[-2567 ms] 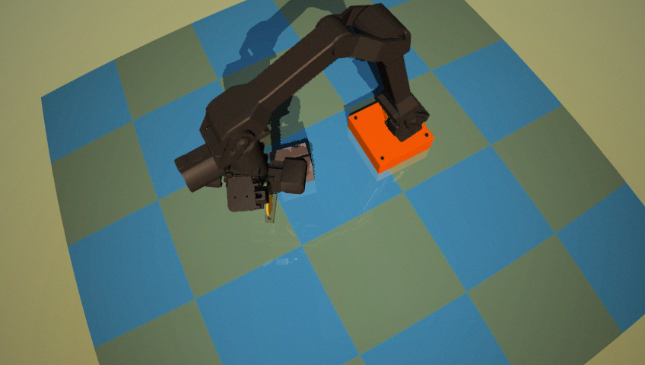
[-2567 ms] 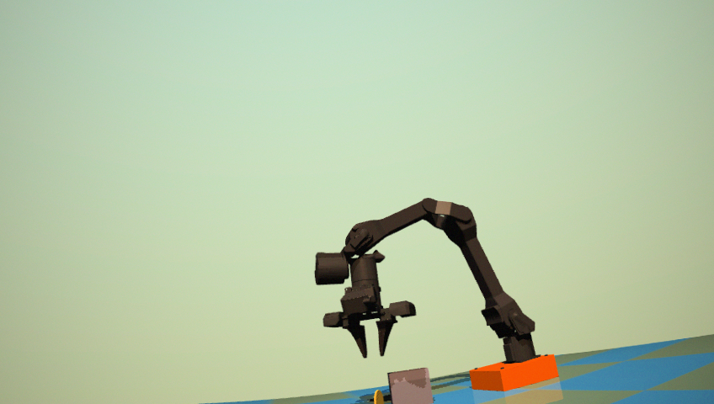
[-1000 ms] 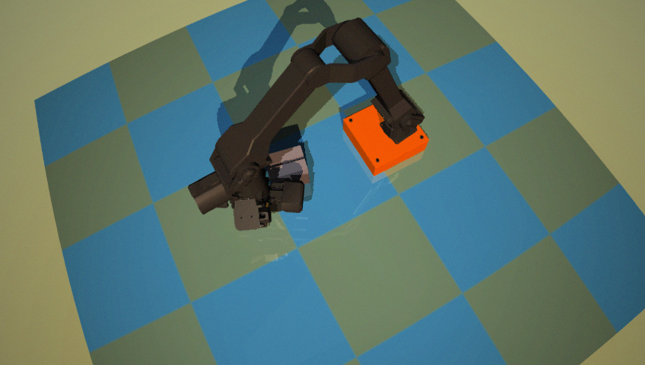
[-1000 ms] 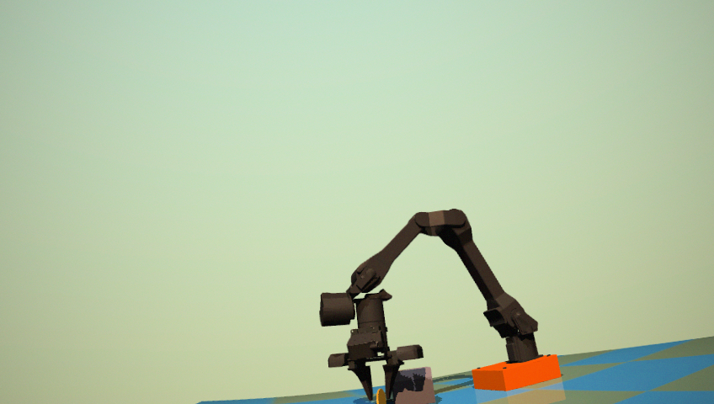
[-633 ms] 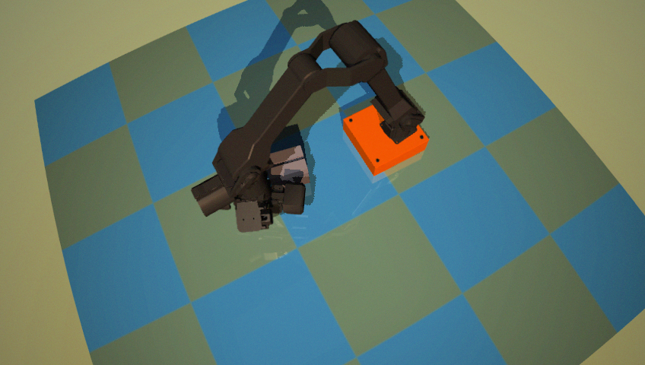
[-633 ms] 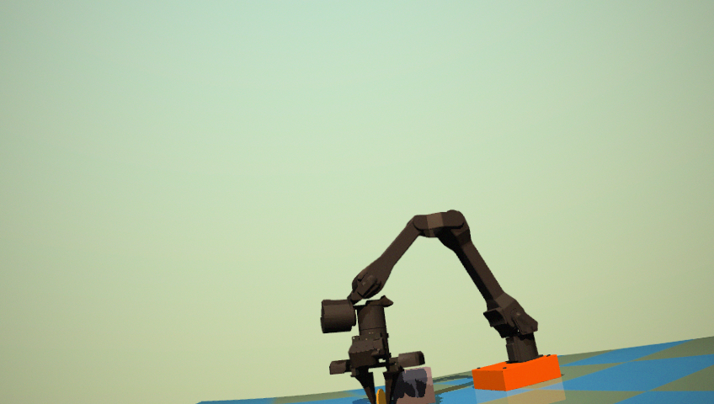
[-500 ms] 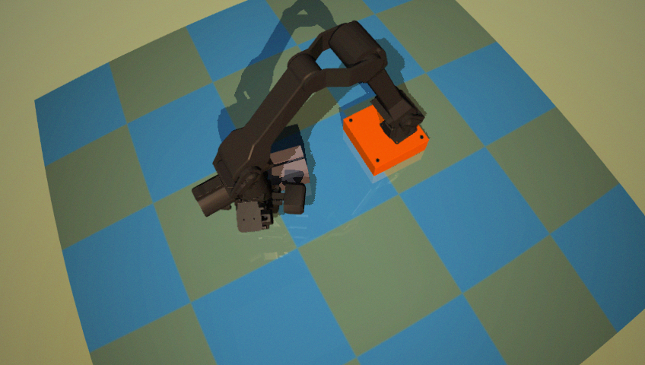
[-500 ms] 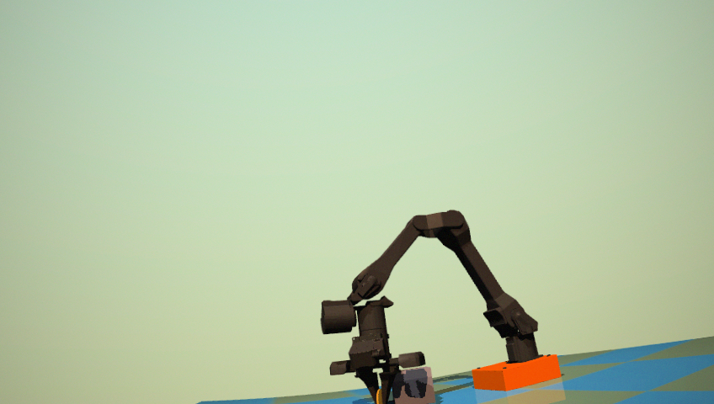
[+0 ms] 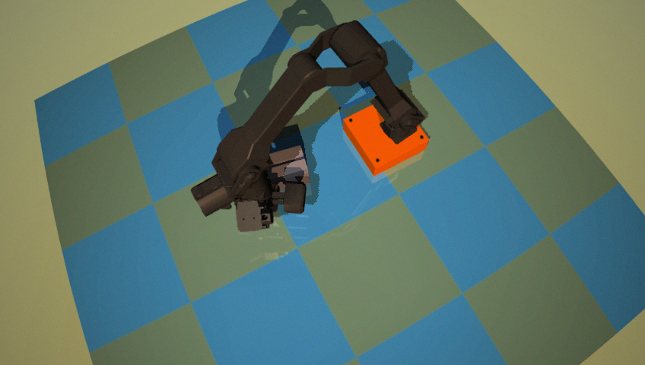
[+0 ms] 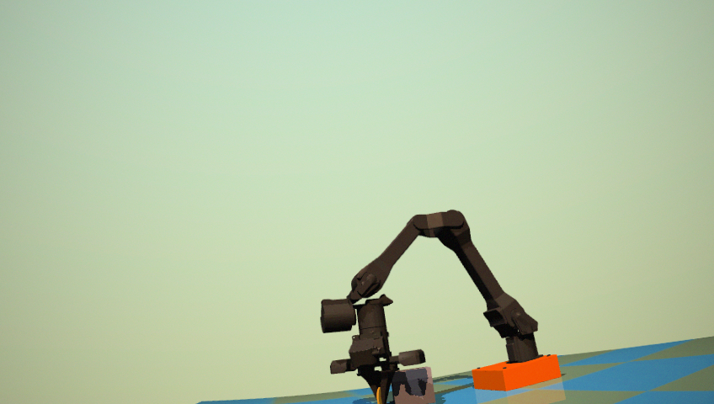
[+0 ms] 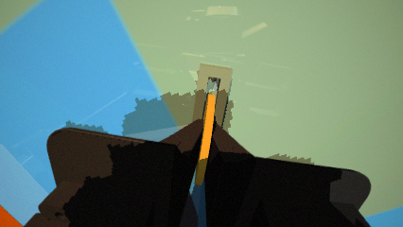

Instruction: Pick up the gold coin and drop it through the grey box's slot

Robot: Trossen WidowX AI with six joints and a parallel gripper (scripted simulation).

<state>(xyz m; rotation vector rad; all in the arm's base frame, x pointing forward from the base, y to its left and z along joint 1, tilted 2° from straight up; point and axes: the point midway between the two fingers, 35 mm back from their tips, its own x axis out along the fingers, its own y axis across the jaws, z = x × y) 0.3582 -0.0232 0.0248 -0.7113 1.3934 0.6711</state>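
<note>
My gripper (image 10: 378,384) (image 11: 204,127) is shut on the gold coin (image 10: 379,395) (image 11: 209,111). The coin is upright, seen edge-on between the fingertips in the wrist view. The holder (image 11: 215,70) lies below it, with an empty stretch of its slot showing beyond the coin's far end. I cannot tell whether the coin's lower edge is inside the slot. In the top view the gripper body hides coin and holder. The grey box (image 9: 286,156) (image 10: 428,383) stands close beside the gripper, towards the arm's base. A dark slot line shows on its lid in the top view, partly behind the arm.
The arm's orange base (image 9: 364,138) (image 10: 489,379) (image 11: 7,217) stands beyond the box. The arm (image 9: 282,99) (image 10: 398,250) arches over the space between base and gripper. A blue and green checkered floor (image 9: 375,253) lies beneath everything.
</note>
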